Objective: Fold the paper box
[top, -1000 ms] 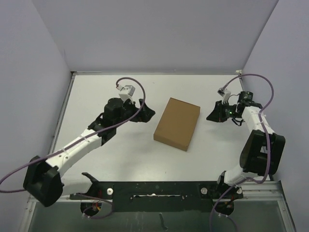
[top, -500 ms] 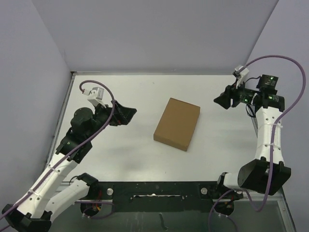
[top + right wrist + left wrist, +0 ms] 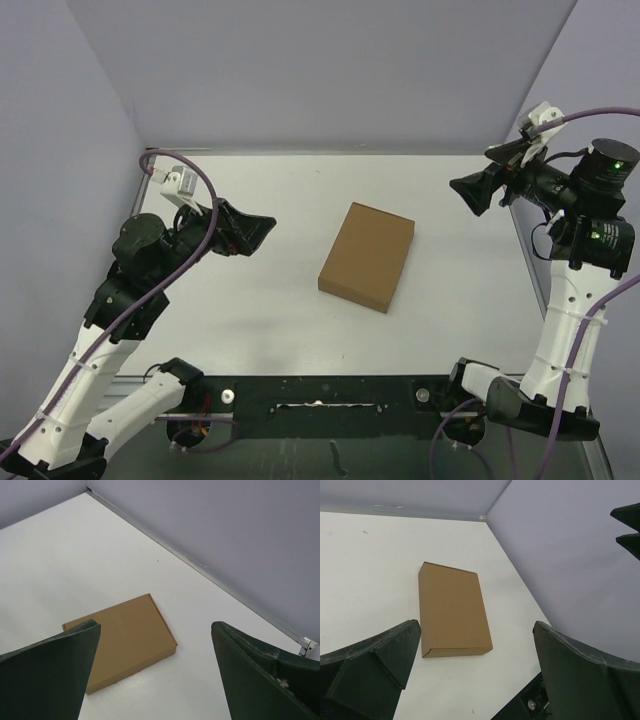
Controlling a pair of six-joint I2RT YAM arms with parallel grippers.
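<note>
From the top view we see the paper box point(image 3: 367, 256) lying flat on the white table point(image 3: 250, 320), about midway between the two arms and turned slightly off square. It is closed into a shallow brown rectangle with its flaps down. The left gripper point(image 3: 262, 232) hangs in the air left of the box, well apart from it, with its jaws spread wide and nothing between them. The right gripper point(image 3: 462, 193) is raised on the far right, near the wall, also well apart from the box. It is spread wide and empty too.

From the left wrist view we look down between two dark fingers point(image 3: 375, 660) that stand far apart at the bottom corners. The box lies on the table beyond them, untouched, its long side running away from the camera. Two dark tips at the upper right edge may belong to the other gripper, but they are cropped too hard for us to be sure.

From the right wrist view we again see wide-set fingers point(image 3: 270, 675) framing bare table. The box lies flat below them, partly hidden behind the left finger, and the seam where table meets wall runs diagonally behind it.
</note>
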